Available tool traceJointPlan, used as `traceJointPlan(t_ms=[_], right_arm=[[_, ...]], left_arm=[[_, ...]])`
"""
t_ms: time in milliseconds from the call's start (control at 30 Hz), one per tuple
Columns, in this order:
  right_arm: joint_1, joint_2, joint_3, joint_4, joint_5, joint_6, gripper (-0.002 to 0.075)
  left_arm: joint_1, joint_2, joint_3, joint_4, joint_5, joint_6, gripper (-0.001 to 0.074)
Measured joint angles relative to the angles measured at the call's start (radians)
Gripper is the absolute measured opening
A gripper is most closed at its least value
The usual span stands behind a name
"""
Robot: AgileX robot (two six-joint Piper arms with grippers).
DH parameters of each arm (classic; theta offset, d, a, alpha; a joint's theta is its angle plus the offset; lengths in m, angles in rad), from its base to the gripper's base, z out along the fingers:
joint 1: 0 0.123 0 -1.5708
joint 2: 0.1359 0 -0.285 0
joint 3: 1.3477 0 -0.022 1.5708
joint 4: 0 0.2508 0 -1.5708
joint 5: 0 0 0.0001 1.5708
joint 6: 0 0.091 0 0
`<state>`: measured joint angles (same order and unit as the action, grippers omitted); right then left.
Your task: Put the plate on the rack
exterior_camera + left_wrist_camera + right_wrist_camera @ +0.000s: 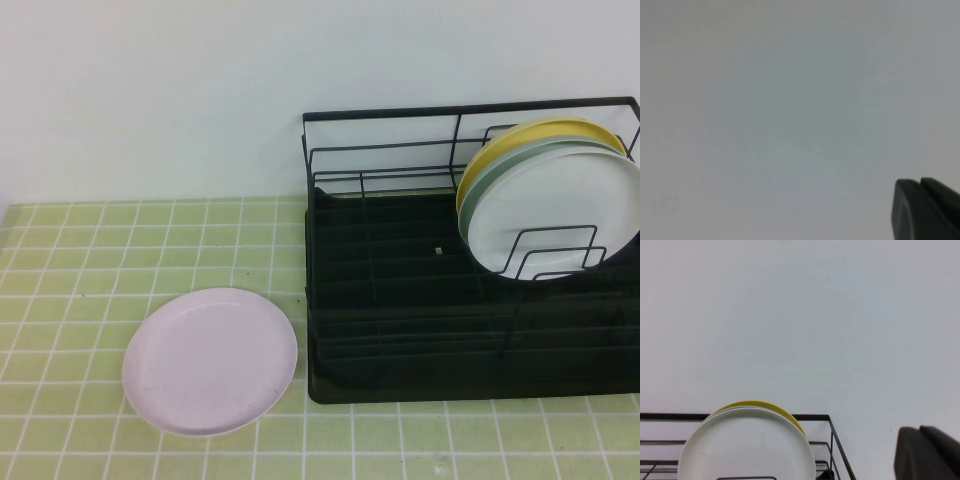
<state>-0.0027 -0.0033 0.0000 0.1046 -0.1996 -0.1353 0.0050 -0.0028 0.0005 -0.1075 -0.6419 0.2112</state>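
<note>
A pale pink plate [210, 361] lies flat on the green tiled counter, left of the black wire dish rack [400, 300]. At the rack's right end three plates stand on edge: white [555, 222] in front, green [505, 168] behind it, yellow [520, 136] at the back. Neither arm shows in the high view. The left gripper [920, 187] is shut with nothing in it and faces a blank wall. The right gripper [920, 432] is also shut and empty, looking over the rack's rail [810, 417] at the white plate [747, 447] and yellow plate [760, 405].
A white wall stands behind the counter. The rack's left and middle slots [400, 250] hold nothing. Green tiles [100, 260] stretch to the left and in front of the pink plate.
</note>
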Motion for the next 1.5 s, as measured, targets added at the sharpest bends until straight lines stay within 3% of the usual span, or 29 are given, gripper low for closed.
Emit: traceJointPlan(t_ms=[200, 367, 567, 667, 1000, 1300, 1500], right_arm=[[0.000, 0.000, 0.000, 0.000, -0.005, 0.000, -0.0001], [0.000, 0.000, 0.000, 0.000, -0.005, 0.000, -0.0001], [0.000, 0.000, 0.000, 0.000, -0.007, 0.000, -0.0001], [0.000, 0.000, 0.000, 0.000, -0.007, -0.021, -0.0001], [0.000, 0.000, -0.081, -0.044, 0.012, -0.034, -0.0001], [0.000, 0.091, -0.314, -0.056, 0.442, -0.044, -0.0001], [0.000, 0.296, -0.375, -0.056, 0.581, -0.113, -0.0001]], left_arm=[[0.000, -0.024, 0.036, 0.005, -0.201, -0.022, 0.0000], [0.000, 0.000, -0.001, 0.017, -0.250, -0.021, 0.0000], [0.000, 0.000, -0.128, 0.039, 0.064, -0.082, 0.0000], [0.000, -0.024, -0.255, 0.054, 0.447, -0.086, 0.0000], [0.000, 0.000, -0.270, 0.047, 0.636, -0.069, 0.0000], [0.000, 0.000, -0.262, -0.048, 0.878, -0.120, 0.0000], [0.000, 0.090, -0.336, -0.053, 1.033, -0.177, 0.0000]])
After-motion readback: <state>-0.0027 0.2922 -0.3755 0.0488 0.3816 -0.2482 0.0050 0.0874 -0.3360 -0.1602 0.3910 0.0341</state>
